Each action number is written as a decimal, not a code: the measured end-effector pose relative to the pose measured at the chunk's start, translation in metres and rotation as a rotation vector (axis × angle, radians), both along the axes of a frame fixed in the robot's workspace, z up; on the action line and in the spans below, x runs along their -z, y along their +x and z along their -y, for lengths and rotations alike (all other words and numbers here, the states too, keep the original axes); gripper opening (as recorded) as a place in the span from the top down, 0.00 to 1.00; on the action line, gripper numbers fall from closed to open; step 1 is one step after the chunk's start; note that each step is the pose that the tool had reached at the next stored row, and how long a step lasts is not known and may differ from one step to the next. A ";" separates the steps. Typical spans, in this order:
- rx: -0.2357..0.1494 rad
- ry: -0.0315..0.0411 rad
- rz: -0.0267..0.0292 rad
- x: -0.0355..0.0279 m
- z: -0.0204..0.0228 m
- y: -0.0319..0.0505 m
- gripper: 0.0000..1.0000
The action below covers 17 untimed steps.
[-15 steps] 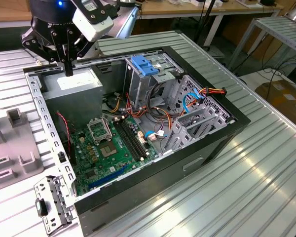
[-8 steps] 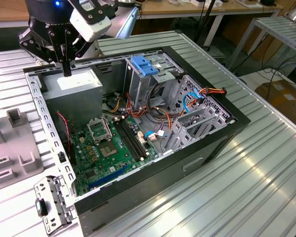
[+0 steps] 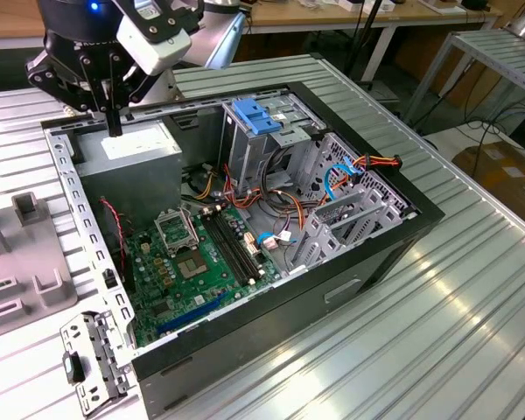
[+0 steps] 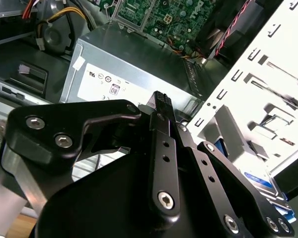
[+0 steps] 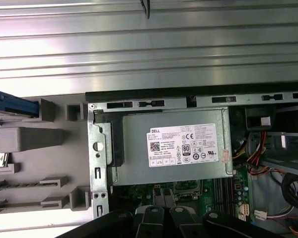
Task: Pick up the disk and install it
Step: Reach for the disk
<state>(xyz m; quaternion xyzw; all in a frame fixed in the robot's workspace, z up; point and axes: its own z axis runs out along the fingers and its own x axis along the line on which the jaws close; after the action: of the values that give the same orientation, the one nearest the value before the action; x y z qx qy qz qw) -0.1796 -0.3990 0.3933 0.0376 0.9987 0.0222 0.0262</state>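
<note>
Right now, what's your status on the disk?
Gripper shut, empty, over the power supply. Disk not picked, sitting in the grey fixture beside the case. Nothing seen blocking.

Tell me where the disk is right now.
In the second wrist view the disk sits outside the computer case's perforated frame, close beside it, partly behind the gripper.

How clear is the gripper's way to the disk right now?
Probably yes. The gripper hangs above the power supply at the edge of the case; the disk sits in the grey holder outside the case, with nothing visible between them. It looks shut, so it would need opening.
</note>
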 end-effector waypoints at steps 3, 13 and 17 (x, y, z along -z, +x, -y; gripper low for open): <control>0.000 -0.0001 0.0010 0.0000 0.0000 -0.0021 0.89; 0.000 0.0000 0.0023 0.0000 0.0000 -0.0067 0.89; 0.000 -0.0001 0.0022 0.0000 0.0000 -0.0069 0.89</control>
<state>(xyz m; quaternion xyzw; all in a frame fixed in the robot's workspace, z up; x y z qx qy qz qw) -0.1865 -0.3989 0.3933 0.0375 0.9987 0.0222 0.0273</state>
